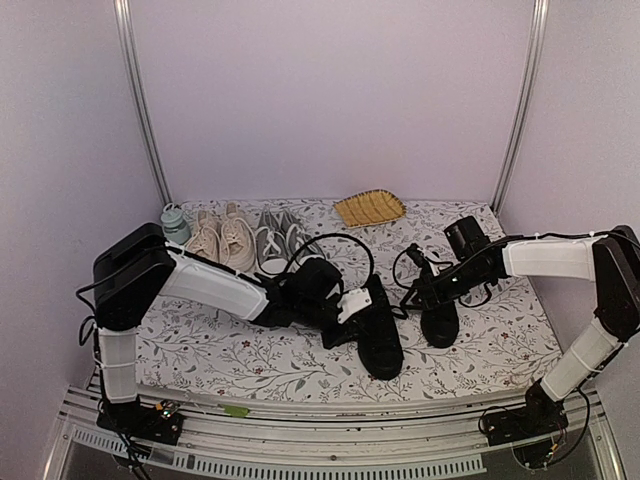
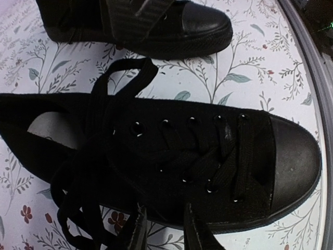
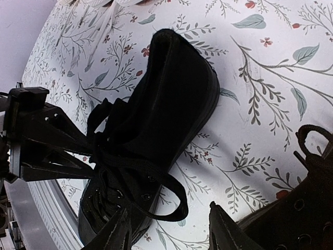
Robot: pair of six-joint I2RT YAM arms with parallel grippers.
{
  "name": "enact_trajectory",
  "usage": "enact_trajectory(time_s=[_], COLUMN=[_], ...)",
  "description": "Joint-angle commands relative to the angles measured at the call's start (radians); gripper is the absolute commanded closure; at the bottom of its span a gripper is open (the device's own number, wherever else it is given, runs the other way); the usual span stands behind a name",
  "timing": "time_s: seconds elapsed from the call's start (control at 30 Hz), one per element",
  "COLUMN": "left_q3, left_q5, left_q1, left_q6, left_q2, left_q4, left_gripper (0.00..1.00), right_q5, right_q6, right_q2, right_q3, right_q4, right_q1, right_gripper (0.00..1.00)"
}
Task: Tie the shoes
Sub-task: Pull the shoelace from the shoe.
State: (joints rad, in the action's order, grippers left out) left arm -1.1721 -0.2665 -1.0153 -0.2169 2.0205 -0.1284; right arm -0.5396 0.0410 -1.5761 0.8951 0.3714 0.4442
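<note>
Nearest the lens, a metal rail [image 1: 330, 440] carries the bases of both arms at the front edge of the worktop [image 1: 200, 350], which is covered in a floral-print cloth. The left arm [image 1: 210, 285] reaches in from one side and the right arm [image 1: 550, 258] from the other, meeting over the black shoes [image 1: 375, 335]. These lie side by side near the middle, toes towards the rail, laces loose. The left gripper [image 2: 165, 221] hangs just over the side of one shoe [image 2: 197, 156], fingers spread and holding nothing. That shoe's laces lie heaped by the heel opening, where a pale insole shows. The right gripper [image 3: 169, 208] is likewise released, its fingers apart above a lace loop [image 3: 179, 200] trailing from that same shoe. At the back left stand a beige pair [image 1: 225, 240] and a grey pair [image 1: 278, 243] with white toes. Further right is a yellow woven tray [image 1: 369, 208], and a small teal bottle [image 1: 175, 222] stands in the left corner. A white patch near the left gripper is too small to read.
</note>
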Motion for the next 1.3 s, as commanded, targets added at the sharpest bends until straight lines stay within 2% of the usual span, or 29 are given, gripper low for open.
enact_trajectory(time_s=[0.0,0.07,0.2,0.3,0.6,0.83,1.03,1.27], left_q3=[-0.041,-0.06,-0.068,-0.053,0.068,0.122,0.114,0.11], left_q5=[0.034,0.041,0.078,0.084,0.069,0.058,0.066,0.055], left_q1=[0.007,0.008,0.01,0.009,0.009,0.01,0.01,0.01], left_q6=[0.027,0.027,0.038,0.058,0.08,0.093,0.084,0.06], left_q2=[0.026,0.043,0.053,0.042,-0.079,-0.099,-0.076,-0.08], left_q4=[0.039,0.042,0.028,0.021,0.019,0.046,0.063,0.065], left_gripper=[0.75,0.77,0.86,1.0,1.0,1.0,1.0,1.0], right_q5=[0.001,0.006,-0.016,-0.033,-0.1,-0.128,-0.122,-0.169], right_q6=[0.0,0.0,0.002,0.008,0.042,0.084,0.154,0.212], right_q2=[0.011,0.028,0.061,0.059,0.086,0.076,0.055,0.037], right_q3=[0.002,-0.009,-0.032,-0.043,-0.063,-0.087,-0.107,-0.125], right_q4=[0.0,-0.003,-0.025,-0.034,-0.106,-0.182,-0.26,-0.391], right_q1=[-0.001,-0.001,-0.001,-0.001,-0.002,-0.002,-0.002,0.002], right_gripper=[0.49,0.49,0.5,0.5,0.49,0.48,0.47,0.41])
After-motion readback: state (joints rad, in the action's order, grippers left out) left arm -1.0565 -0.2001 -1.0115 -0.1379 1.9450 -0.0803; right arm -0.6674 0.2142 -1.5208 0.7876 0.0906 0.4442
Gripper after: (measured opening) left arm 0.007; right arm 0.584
